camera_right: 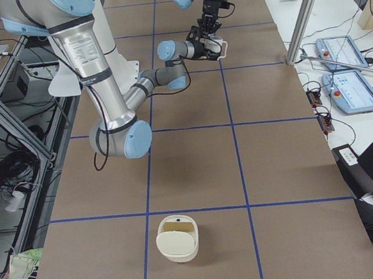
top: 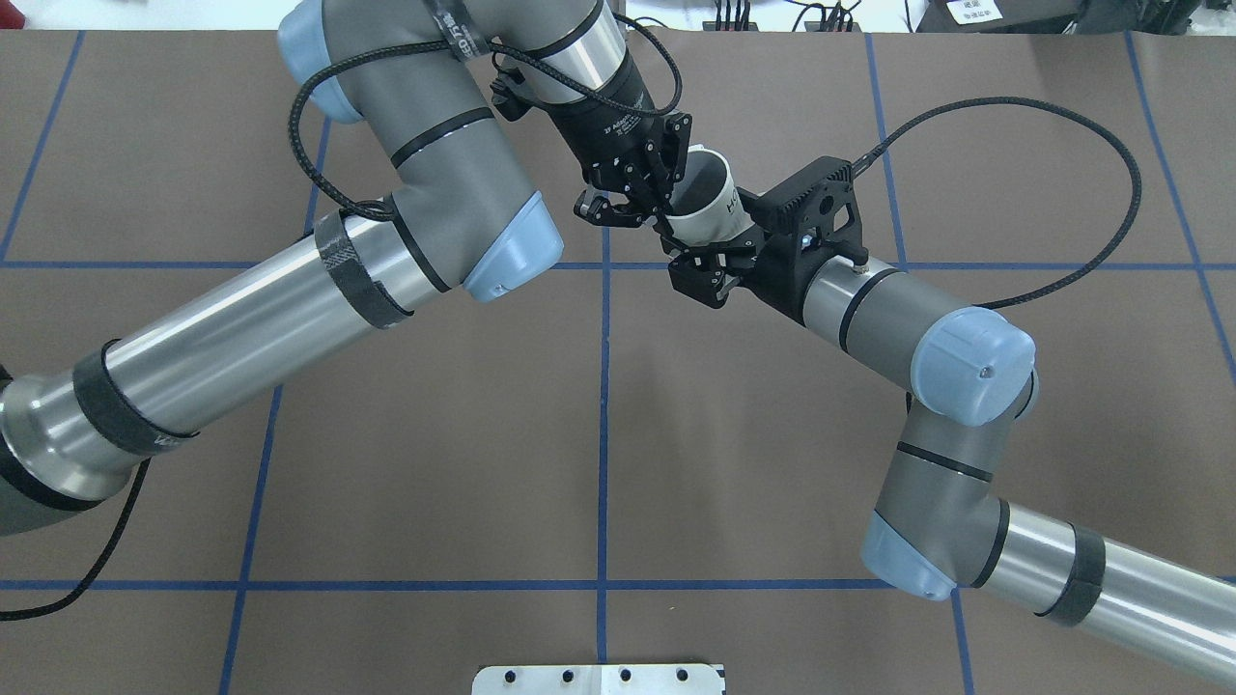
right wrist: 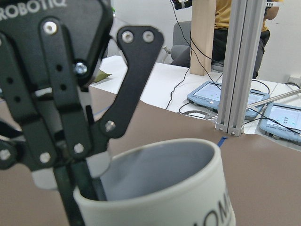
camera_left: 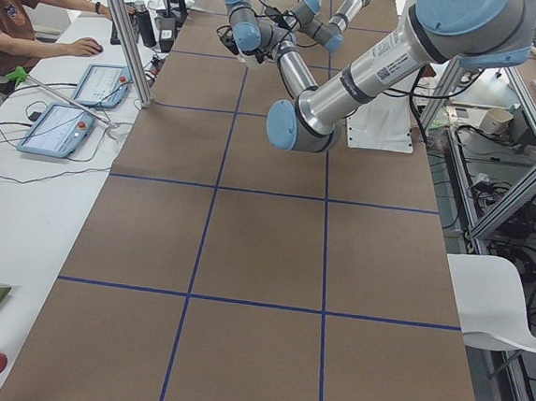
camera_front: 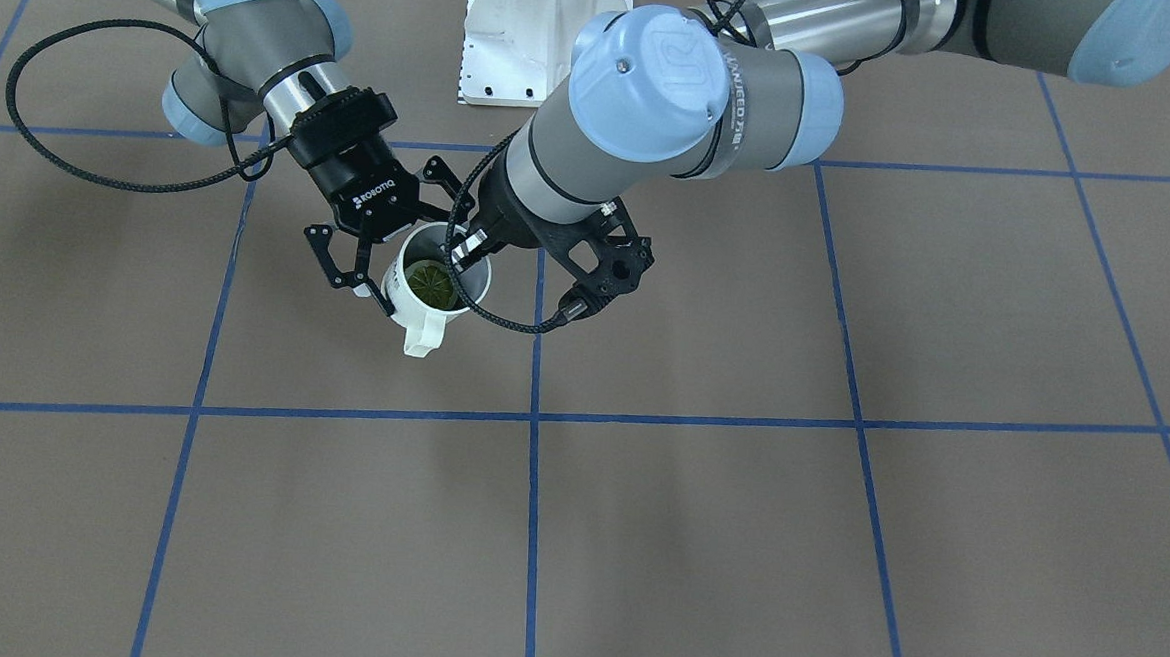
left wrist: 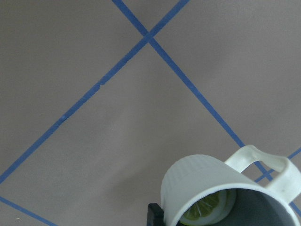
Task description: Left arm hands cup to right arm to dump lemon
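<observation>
The white cup [camera_front: 414,305] hangs above the table, tilted, with its handle toward the operators' side. The yellow-green lemon [camera_front: 432,282] lies inside it. My left gripper [camera_front: 464,247] is shut on the cup's rim, one finger inside and one outside; the right wrist view shows this pinch on the cup [right wrist: 178,197]. My right gripper [camera_front: 413,259] is open, its fingers on either side of the cup's body; I cannot tell whether they touch it. From overhead the cup [top: 705,203] sits between the left gripper [top: 666,208] and the right gripper [top: 710,241]. The left wrist view shows the cup [left wrist: 197,183] and the lemon [left wrist: 207,209].
The white robot base [camera_front: 545,36] stands behind the grippers. A cream-coloured tub [camera_right: 178,237] sits on the brown, blue-taped table [camera_front: 734,537] toward the robot's right end. An operator [camera_left: 12,9] and tablets are at a side bench.
</observation>
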You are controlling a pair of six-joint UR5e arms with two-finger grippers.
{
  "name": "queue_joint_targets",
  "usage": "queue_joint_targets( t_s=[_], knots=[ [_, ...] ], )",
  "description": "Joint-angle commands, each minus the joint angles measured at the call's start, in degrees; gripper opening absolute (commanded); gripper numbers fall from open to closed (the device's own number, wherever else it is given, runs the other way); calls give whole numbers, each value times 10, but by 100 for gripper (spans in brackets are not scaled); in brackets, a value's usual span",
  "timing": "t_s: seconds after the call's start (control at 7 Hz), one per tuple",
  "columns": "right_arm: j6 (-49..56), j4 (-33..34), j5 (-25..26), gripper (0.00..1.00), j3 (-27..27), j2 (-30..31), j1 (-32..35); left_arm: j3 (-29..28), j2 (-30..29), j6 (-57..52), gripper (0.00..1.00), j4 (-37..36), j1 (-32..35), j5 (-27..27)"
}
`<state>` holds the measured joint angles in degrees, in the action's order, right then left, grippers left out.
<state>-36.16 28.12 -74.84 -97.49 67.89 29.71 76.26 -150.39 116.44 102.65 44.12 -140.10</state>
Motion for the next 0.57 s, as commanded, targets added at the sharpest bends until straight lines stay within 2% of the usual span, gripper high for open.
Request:
queue_joint_targets(
  t_s=[0.0, 0.14, 0.43],
  knots=[
    [-8, -1, 4, 47, -2, 1, 4, 2, 1, -12, 43, 4, 1, -1],
    [-10, -2, 4, 31, -2, 1, 4, 2, 2, -18, 99, 28, 0, 2],
    [-11, -2, 4, 26, -4, 3, 5, 3, 2, -17, 100, 28, 2, 2]
  ],
)
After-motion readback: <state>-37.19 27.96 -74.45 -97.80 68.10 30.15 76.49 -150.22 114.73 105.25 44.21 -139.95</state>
